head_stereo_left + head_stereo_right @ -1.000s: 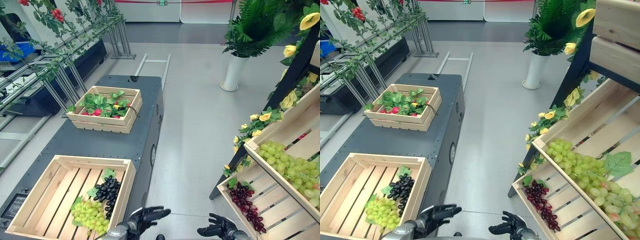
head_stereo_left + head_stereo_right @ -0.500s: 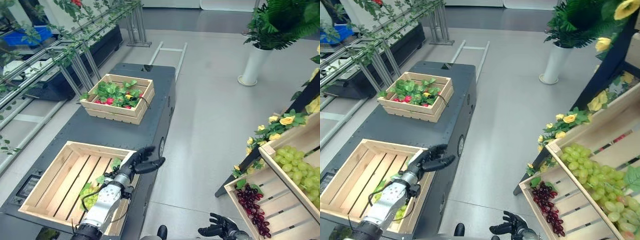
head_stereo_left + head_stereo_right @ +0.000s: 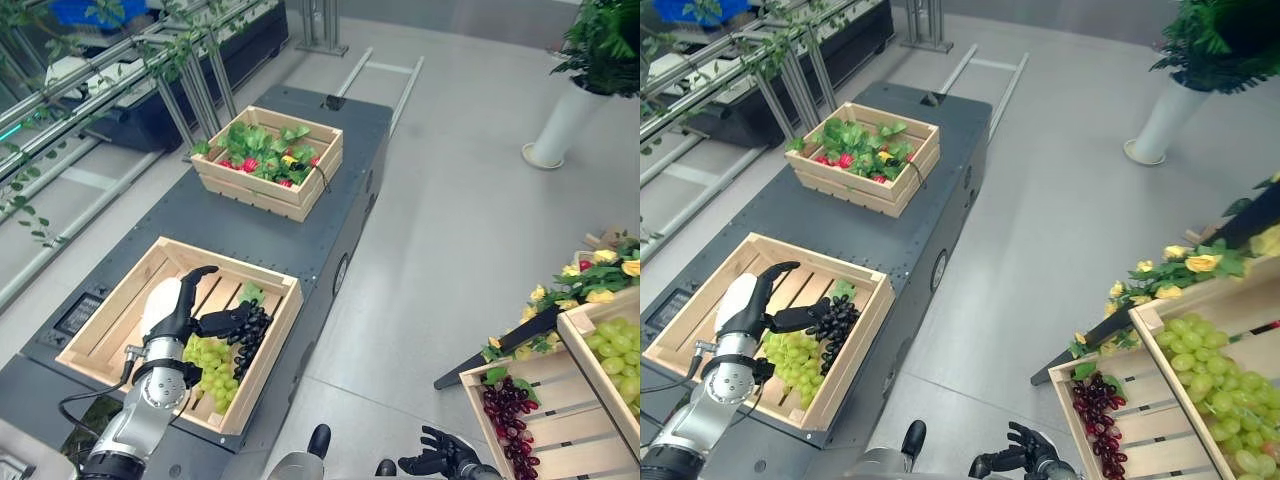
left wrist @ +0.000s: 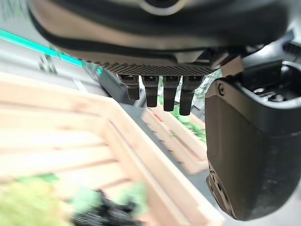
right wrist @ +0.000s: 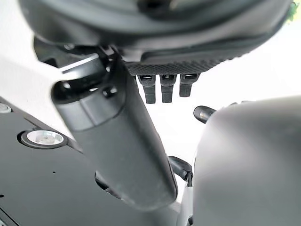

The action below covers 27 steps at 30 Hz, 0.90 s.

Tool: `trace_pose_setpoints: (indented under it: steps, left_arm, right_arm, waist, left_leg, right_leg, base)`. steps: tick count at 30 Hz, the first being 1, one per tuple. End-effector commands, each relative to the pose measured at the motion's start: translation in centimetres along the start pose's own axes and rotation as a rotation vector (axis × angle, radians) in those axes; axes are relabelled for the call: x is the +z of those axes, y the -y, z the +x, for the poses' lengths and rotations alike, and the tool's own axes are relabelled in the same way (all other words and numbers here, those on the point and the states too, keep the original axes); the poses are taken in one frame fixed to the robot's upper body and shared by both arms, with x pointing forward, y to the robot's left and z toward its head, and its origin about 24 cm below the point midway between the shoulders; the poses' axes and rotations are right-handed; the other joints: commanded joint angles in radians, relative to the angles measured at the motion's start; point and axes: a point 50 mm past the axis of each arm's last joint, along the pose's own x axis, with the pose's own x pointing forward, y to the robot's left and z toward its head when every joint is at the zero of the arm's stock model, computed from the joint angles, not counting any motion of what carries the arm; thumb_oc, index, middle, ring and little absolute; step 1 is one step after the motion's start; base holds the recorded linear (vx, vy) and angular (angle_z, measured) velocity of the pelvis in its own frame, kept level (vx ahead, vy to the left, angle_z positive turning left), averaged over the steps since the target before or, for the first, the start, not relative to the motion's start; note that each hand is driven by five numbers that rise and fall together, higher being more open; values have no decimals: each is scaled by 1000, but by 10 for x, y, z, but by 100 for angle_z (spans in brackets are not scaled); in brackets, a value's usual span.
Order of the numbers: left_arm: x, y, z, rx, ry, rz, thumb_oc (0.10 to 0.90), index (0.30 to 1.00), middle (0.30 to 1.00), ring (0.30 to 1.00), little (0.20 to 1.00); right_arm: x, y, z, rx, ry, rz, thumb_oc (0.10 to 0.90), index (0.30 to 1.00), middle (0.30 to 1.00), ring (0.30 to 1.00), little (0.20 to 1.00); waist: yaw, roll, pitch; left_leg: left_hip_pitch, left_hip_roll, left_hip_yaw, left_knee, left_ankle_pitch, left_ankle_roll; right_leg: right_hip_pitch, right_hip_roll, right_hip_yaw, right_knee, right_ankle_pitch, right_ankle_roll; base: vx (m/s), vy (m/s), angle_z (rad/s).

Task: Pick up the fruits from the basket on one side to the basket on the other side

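Left robot hand (image 3: 178, 312) hovers open over near crate (image 3: 115, 318) holding green grapes (image 3: 208, 362) and dark grapes (image 3: 247, 328); right robot hand (image 3: 440, 463) idle, fingers relaxed.

You see pale raw slatted wood on the near crate (image 3: 268, 341), matt dark metal on the cart top (image 3: 190, 215), glossy plastic-looking dark grapes (image 3: 249, 328) and green grapes (image 3: 208, 360), smooth grey floor (image 3: 440, 240).

Bright even light, blurred wrist views
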Motion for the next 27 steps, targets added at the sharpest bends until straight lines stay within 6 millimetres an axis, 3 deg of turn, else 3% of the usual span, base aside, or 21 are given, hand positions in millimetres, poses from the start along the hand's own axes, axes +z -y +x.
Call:
trace_pose_setpoints:
  steps: [1,6,11,18,23,27]
  left_arm:
    - [13,-69,25,279,120,121,800,900,900,900,900]
    - [-7,-87,27,261,78,324,800,900,900,900,900]
    - [-15,-96,33,162,67,482,800,900,900,900,900]
    - [-6,-113,44,128,94,642,800,900,900,900,900]
    - [-4,-127,55,189,62,697,800,900,900,900,900]
    - [-1,-128,61,170,74,765,800,900,900,900,900]
  right_arm:
    - [27,2,0,64,137,-67,800,900,900,900,900]
    - [32,5,-2,85,158,-119,800,900,900,900,900]
    - [45,16,-1,78,171,-145,800,900,900,900,900]
    - [67,23,-1,88,227,-167,800,900,900,900,900]
    - [92,20,-1,125,316,-142,800,900,900,900,900]
    - [101,18,-1,124,327,-160,800,900,900,900,900]
  waist:
    - [-9,-18,21]
    - [-9,-21,52]
    - [-7,-16,101]
    - [-5,-4,163]
    - [-9,-10,217]
    - [-14,-18,246]
  left_leg:
    - [-24,-58,75,58,-95,33]
    - [-57,-58,77,83,-95,28]
    - [-106,-63,71,140,-101,26]
    - [-170,-71,65,213,-106,20]
    - [-254,-73,76,297,-114,17]
    - [-305,-73,91,356,-124,11]
  right_leg:
    - [-110,-7,23,135,-24,-14]
    - [-135,-3,9,160,-35,-19]
    - [-180,-1,1,217,-55,-31]
    - [-225,-6,-10,284,-76,-42]
    - [-306,-1,-6,380,-100,-56]
    - [-344,0,0,435,-114,-59]
  base:
    - [-30,37,6]
    - [-8,26,9]
    - [-24,25,13]
    - [-17,31,10]
    - [-40,36,4]
    - [-17,23,-2]
